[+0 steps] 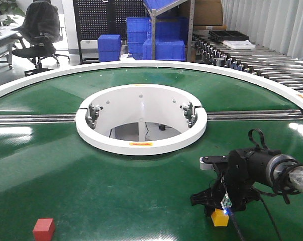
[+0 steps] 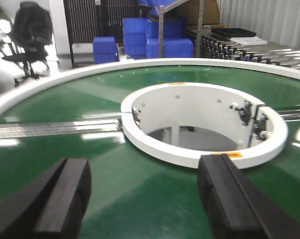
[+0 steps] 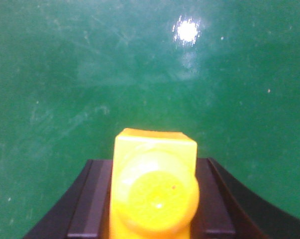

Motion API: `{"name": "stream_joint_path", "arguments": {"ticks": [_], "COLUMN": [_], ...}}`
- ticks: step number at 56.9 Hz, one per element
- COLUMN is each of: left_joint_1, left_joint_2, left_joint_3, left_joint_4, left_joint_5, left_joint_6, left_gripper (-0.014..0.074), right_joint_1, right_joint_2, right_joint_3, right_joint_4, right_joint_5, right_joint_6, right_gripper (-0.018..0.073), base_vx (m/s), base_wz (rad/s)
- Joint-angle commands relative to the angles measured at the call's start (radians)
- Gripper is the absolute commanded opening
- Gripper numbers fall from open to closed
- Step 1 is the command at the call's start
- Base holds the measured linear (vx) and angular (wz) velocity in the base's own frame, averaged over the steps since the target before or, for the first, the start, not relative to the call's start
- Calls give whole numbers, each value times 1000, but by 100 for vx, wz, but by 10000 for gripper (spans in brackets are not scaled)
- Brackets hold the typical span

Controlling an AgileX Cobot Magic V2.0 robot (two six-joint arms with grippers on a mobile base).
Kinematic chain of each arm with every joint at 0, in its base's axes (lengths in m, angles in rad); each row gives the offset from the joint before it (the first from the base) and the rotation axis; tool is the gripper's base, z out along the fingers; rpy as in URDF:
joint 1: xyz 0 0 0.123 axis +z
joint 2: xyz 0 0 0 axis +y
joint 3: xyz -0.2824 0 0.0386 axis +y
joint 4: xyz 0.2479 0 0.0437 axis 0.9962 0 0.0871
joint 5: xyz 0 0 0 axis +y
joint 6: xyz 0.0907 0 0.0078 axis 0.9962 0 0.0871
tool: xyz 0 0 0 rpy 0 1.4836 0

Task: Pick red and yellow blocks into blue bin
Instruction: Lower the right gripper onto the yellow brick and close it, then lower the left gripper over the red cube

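The yellow block (image 3: 154,164), stud toward the camera, sits between the black fingers (image 3: 92,199) of my right gripper (image 3: 154,199), which is shut on it. In the front view the right gripper (image 1: 219,211) points down at the green belt at the lower right, with the yellow block (image 1: 219,217) at its tips, low over the surface. The red block (image 1: 43,229) lies alone on the belt at the lower left. My left gripper (image 2: 145,194) is open over bare belt with nothing between its pads. The blue bin is out of view.
A white ring (image 1: 141,145) surrounds the hole in the middle of the round green conveyor (image 1: 91,186). Metal rails (image 1: 30,119) run left and right from it. Stacked blue crates (image 1: 156,37), a roller conveyor (image 1: 257,55) and an office chair (image 1: 38,30) stand beyond the far rim.
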Motion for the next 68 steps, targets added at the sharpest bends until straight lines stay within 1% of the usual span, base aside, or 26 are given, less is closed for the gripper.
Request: {"name": "stream_joint_path", "arguments": {"ticks": [1,5,17,23,27,38,46,61,68], "left_joint_1": [-7,-7,-8,-13,-26,-80,-118,-119,-119], "left_joint_2": [0,11,87,154,204,361,478,618,677], "left_joint_3": [-36,-36,-36,-36,-36,-37,-38,-44,-88], "left_joint_4": [-49,-52,-57,-75,-88,-88,-87,-87,-86], "left_joint_5": [-9,24,15,23,23,16,-2,-58,-12], "left_joint_6": [-71,-79,-79,-79,-79,-79,-24,-19,-8], "left_gripper": [558,558,558,558,558,558,558,558,558], "right_joint_1": [-4,-4,-4,-4,-4,-4,-4,-4,-4], "right_joint_2": [-78,-81,-81,-81,-81,-81,-81,-81,-81], "right_joint_3": [-31,-31,-31,-31,-31,-31,-31,-31,-31], "right_joint_4": [-8,-8,-8,-8,-8,-2,-8,-8,-8], "right_joint_5": [-8,5,35,45,48,47,43,42,43], "right_joint_6": [-6,-6,-6,-6,-6,-6,-6,-6,-6], "right_gripper": [-14,-13,-10,-10,-10,-10,-10,-10,-10], "base_vx": [0,0,0,0,0,0,0,0,0], "base_wz": [0,0,0,0,0,0,0,0,0]}}
